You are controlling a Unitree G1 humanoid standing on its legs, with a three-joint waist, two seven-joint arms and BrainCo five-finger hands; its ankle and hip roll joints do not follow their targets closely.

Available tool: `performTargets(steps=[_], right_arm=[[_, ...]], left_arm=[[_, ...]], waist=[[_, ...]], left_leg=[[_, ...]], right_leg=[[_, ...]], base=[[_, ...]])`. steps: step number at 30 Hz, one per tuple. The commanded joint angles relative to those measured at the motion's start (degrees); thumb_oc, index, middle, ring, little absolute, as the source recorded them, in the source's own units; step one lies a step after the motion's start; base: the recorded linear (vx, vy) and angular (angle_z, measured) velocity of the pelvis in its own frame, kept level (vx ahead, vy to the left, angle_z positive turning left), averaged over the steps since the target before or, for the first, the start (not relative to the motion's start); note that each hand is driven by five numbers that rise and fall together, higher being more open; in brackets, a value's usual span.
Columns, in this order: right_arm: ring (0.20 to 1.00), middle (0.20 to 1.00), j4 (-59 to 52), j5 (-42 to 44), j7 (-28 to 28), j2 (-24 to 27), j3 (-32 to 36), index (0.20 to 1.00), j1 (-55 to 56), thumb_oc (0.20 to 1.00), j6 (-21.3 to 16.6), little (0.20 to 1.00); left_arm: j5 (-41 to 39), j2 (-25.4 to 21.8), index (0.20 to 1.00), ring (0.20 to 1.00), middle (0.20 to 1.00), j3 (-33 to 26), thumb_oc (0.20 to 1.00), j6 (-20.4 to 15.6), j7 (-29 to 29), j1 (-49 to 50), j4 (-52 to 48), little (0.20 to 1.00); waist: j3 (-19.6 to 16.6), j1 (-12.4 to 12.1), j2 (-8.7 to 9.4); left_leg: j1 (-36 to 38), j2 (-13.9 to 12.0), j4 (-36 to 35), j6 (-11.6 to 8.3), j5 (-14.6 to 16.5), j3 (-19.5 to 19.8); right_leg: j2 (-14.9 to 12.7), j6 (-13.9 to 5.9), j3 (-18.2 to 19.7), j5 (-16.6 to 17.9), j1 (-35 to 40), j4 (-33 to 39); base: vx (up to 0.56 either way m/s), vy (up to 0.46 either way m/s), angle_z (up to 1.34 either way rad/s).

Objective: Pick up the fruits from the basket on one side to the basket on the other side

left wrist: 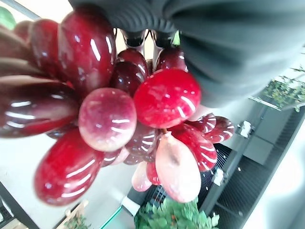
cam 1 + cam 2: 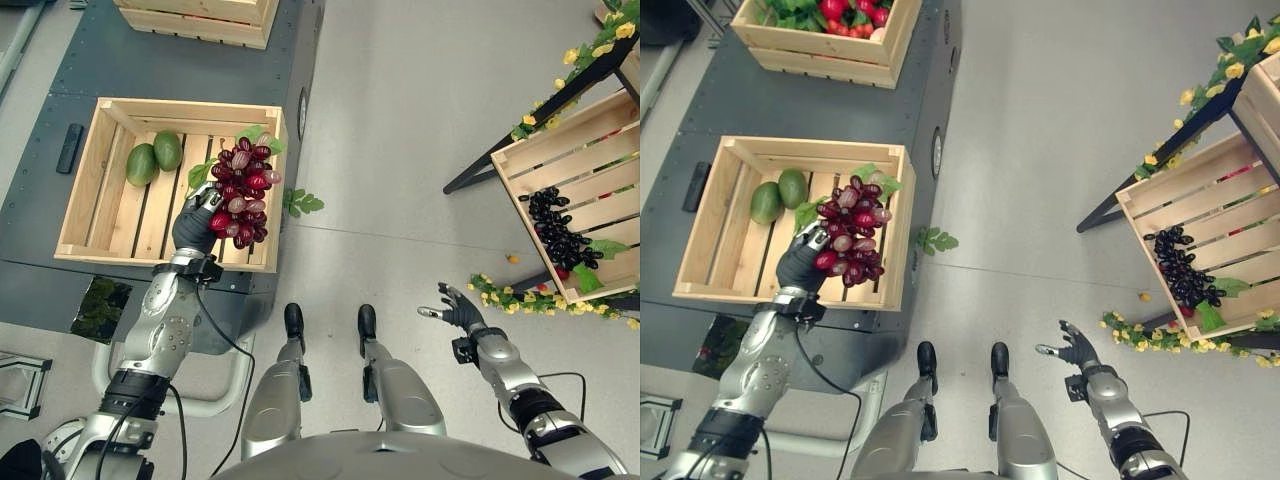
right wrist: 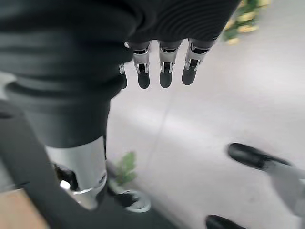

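My left robot hand (image 2: 192, 226) is curled around a bunch of red grapes (image 2: 242, 192), held above the right side of the wooden crate (image 2: 88, 186) on the dark desk (image 2: 180, 70) at my 10 o'clock. My left wrist view shows the grapes (image 1: 124, 119) pressed right up against the hand's cover, glossy and mixed dark red and pale pink, which the head views show less sharply. The head views show two green mangoes (image 2: 153, 157) lying in the crate's far left part, and a green leaf sprig (image 2: 300, 203) on the floor just past the desk's right edge. The right eye view takes in more of a second crate (image 2: 830, 45) at 11 o'clock, with red and green produce in it.

My right robot hand (image 2: 458, 308) hangs over open grey floor at 2 o'clock, fingers straight and spread, holding nothing; its wrist view shows the fingertips (image 3: 164, 78) in a row above bare floor. Farther to the right a tilted crate (image 2: 600, 160) holds black grapes (image 2: 558, 230), with yellow flower garlands (image 2: 510, 296) along its near edge. Wide floor lies between the desk and that crate.
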State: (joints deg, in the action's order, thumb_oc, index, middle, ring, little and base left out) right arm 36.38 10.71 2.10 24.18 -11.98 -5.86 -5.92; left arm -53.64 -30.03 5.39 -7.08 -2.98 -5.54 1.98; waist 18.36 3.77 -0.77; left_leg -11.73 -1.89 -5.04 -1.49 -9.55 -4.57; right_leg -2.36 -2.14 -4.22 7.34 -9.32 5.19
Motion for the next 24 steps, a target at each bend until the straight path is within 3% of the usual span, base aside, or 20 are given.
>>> performTargets(steps=[1, 12, 24], right_arm=[[1.000, 1.000, -5.43, -0.07, 1.60, 2.37, -1.28, 1.000, 0.28, 1.000, -2.85, 1.000], [1.000, 1.000, -27.27, 4.12, 5.44, 6.58, 0.86, 1.000, -0.14, 1.000, -4.14, 1.000], [1.000, 1.000, -33.15, 5.18, 7.58, 6.59, -3.05, 1.000, -6.41, 1.000, -3.32, 1.000]], left_arm=[[-0.29, -0.96, 0.200, 0.200, 0.200, -2.03, 0.200, -4.05, -2.90, -1.63, -2.48, 0.200], [2.57, 1.51, 0.200, 0.200, 0.200, -1.69, 0.200, -3.77, -3.26, -0.37, -2.24, 0.200], [5.82, 3.19, 0.200, 0.200, 0.200, -0.22, 0.200, -3.54, -3.62, -1.00, -2.84, 0.200]], waist=[[-5.56, 0.50, 2.53], [-8.65, 0.49, 2.49], [-11.36, -0.40, 2.70]], left_leg=[[3.05, 0.53, 0.04, -1.67, 6.87, 1.76], [4.58, -0.23, 0.04, -1.81, 7.18, 1.77], [6.30, -0.64, 0.04, -1.87, 7.83, 1.89]], right_leg=[[-4.23, -5.91, -0.66, -0.83, -1.44, -0.40], [-4.10, -5.69, -1.01, -1.66, 0.42, -0.19], [-4.00, -5.57, -1.43, -2.45, 2.51, -0.19]], base=[[0.04, -0.021, -0.01], [0.02, -0.008, 0.00], [0.03, -0.009, 0.00]])
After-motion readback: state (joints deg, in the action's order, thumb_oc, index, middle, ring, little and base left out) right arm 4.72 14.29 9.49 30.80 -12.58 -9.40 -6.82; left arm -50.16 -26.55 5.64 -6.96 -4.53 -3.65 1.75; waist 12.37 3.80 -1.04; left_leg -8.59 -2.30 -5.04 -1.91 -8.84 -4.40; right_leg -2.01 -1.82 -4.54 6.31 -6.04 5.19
